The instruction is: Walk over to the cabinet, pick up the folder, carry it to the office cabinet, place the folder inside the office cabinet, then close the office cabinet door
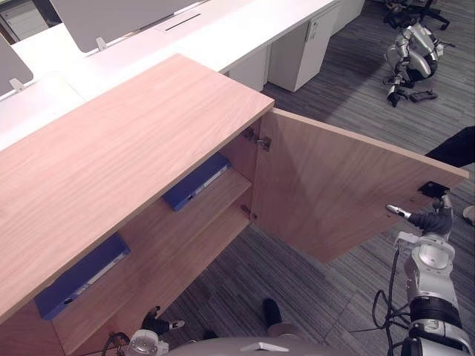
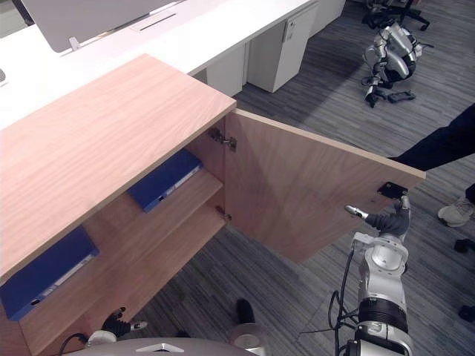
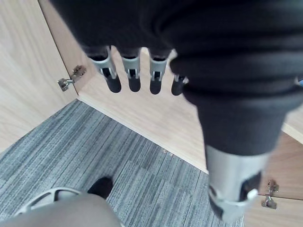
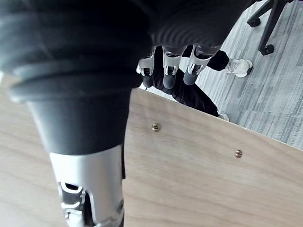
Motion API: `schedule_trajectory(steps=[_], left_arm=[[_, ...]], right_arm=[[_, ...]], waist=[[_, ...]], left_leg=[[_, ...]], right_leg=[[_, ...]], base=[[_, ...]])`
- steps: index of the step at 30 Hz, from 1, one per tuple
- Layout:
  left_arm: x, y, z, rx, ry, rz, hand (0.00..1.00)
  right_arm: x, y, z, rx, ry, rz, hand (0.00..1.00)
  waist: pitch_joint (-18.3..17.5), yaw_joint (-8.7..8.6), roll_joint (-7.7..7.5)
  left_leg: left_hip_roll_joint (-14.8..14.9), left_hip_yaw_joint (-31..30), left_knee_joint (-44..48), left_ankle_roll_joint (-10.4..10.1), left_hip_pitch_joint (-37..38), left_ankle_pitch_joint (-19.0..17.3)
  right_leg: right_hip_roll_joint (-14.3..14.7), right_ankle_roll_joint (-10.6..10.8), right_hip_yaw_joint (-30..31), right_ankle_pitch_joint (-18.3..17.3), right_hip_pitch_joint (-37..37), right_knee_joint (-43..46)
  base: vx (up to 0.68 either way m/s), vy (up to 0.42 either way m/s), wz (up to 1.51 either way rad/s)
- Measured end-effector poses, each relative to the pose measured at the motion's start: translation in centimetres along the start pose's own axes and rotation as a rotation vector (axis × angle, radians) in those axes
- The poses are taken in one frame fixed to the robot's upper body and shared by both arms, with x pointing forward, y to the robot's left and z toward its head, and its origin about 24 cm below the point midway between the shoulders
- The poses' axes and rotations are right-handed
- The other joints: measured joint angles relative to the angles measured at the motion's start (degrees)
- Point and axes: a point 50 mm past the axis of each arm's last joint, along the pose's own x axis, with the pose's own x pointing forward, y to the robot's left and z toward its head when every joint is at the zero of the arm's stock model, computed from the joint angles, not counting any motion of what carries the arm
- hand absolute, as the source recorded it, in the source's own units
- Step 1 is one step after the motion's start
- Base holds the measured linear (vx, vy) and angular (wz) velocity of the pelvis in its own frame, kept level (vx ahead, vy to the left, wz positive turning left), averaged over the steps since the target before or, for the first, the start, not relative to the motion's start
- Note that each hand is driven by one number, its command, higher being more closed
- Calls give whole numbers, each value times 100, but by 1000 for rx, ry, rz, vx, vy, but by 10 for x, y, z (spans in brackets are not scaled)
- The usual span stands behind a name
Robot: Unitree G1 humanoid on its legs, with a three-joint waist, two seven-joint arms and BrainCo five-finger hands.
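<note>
Two blue folders lie flat on the upper shelf [image 1: 226, 194] inside the office cabinet [image 1: 126, 148]: left folder [image 1: 78, 276] at the near end, right folder [image 1: 197, 182] at the far end, well apart from each other.

One cabinet door [image 1: 334, 193], wood, hinged at the right side of the cabinet, stands wide open over the grey carpet [image 1: 297, 274]. A black handle plate [image 1: 433, 189] sits at its outer edge.

Right hand [image 1: 429, 220]: at the door's outer edge, just beside the plate. Its fingers [image 4: 170, 78] are straight and reach past the edge, grasping nothing; contact with the door cannot be told.

Left hand [image 2: 119, 324]: low, near the cabinet's front, with fingers [image 3: 132, 71] relaxed and empty.

One person's dark trouser leg [image 1: 456, 148] and shoe [image 2: 456, 213] show beyond the door to the right.

One second robot [image 1: 412, 55] sits on the floor, far right.
</note>
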Motion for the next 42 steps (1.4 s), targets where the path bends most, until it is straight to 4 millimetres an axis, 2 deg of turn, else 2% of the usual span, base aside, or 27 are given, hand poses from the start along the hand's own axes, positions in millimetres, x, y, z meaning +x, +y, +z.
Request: schedule_trajectory(steps=[7, 13, 21, 24, 29, 34, 36, 40, 42], left_arm=[[0, -1, 1, 2, -10, -9, 0], [0, -3, 3, 27, -28, -25, 0], [-1, -3, 2, 25, -30, -25, 0], [-1, -3, 3, 30, -34, -24, 0], [0, -3, 3, 53, -37, -24, 0], [0, -4, 1, 75, -25, -27, 0], [1, -5, 2, 88, -17, -34, 0], [2, -3, 4, 127, -24, -34, 0], [3, -3, 5, 147, -25, -37, 0]], right_arm=[[11, 3, 14, -52, -38, 37, 0], [21, 7, 27, -94, -70, 71, 0], [17, 14, 29, -114, -88, 119, 0], [5, 14, 34, -117, -146, 141, 0], [-30, 27, 21, -38, -152, 181, 0], [-80, 44, 4, 13, -122, 262, 0], [-106, 50, -6, 14, -94, 320, 0], [-139, 58, -17, 4, -52, 405, 0], [-152, 61, -18, -27, -52, 449, 0]], waist=[[7, -10, 17], [33, -41, 159], [37, -114, 190], [39, -148, 190], [73, -242, 117], [52, -308, -76], [14, -336, -155], [-21, -340, -349], [-38, -336, -388]], left_leg=[[-14, -4, 0, 18, -4, 11], [-76, -1, -42, 80, -111, 55], [-72, 8, -40, 83, -142, 57], [-60, 7, -38, 82, -139, 57], [2, 5, -39, 69, -46, 64], [95, 119, -36, 10, 57, 79], [144, 122, -21, -33, 129, 86], [218, 106, 67, -118, 192, 46], [226, 75, 83, -132, 210, 37]], right_leg=[[-8, 7, 9, 25, -14, -2], [-50, 26, 61, 89, -168, -3], [-62, 35, 88, 100, -215, -8], [-51, 35, 88, 100, -213, -9], [13, 18, 86, 94, -142, -9], [118, -53, 190, 87, -106, -9], [140, -116, 188, 46, -42, -9], [189, -183, 166, 73, 35, -9], [203, -219, 161, 99, 47, -8]], base=[[-54, -37, -1], [-71, -29, -4], [-40, -30, -2], [-21, -38, -1], [-28, -48, -4], [-61, -72, -16], [-67, -61, -11], [-88, -69, -8], [-101, -68, -13]])
